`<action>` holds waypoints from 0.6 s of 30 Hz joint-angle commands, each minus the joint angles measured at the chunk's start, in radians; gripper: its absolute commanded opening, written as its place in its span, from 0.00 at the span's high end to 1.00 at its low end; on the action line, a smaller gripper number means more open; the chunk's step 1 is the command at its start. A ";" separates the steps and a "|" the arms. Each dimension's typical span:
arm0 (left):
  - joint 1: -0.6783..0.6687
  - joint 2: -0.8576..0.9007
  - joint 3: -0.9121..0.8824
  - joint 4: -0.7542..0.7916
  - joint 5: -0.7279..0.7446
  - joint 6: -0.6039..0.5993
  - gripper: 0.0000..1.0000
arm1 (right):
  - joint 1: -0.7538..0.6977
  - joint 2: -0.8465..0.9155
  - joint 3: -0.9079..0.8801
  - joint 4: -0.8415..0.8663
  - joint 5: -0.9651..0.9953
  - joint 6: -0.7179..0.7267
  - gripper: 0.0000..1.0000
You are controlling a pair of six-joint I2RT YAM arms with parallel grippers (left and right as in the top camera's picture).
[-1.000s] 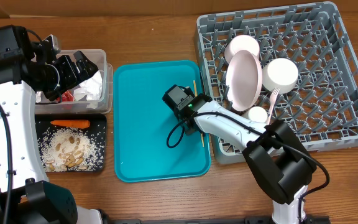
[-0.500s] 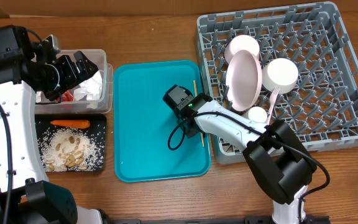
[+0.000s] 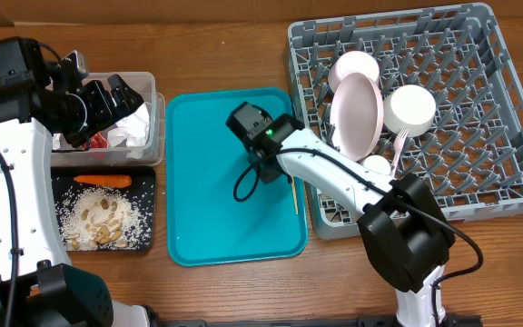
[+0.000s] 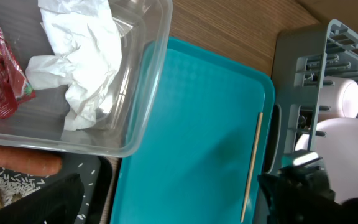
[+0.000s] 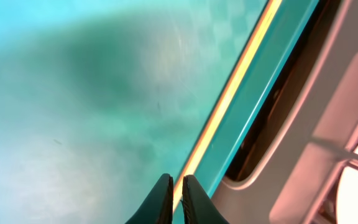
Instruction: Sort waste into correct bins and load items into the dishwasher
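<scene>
— Looking at the right jaws: spread or closed?
— Pressed almost together, tips right beside the thin wooden stick [image 5: 229, 93] along the teal tray's [image 3: 207, 209] right edge. I cannot tell whether they pinch it.
— And the left jaws?
— Spread wide, holding nothing, above the clear tub [image 4: 148, 74], upper left.

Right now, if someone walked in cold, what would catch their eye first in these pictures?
The large grey plastic dish rack at the upper right dominates, with a pale-pink round plate and white bowls standing among its pegs. In the middle lies the bright teal serving tray, bare except for a thin wooden stick along its right edge, with the right gripper shut just over it.
</scene>
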 commanded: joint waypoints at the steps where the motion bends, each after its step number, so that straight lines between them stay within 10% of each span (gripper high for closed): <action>1: -0.001 -0.022 0.024 0.002 0.001 -0.006 0.00 | -0.002 0.000 0.043 -0.006 -0.092 0.046 0.91; 8: -0.001 -0.022 0.024 0.001 0.001 -0.006 0.00 | -0.002 0.000 0.043 -0.006 -0.306 0.468 0.96; 18: -0.001 -0.022 0.024 0.001 0.001 -0.006 0.00 | -0.002 0.000 0.037 -0.014 -0.232 0.412 0.95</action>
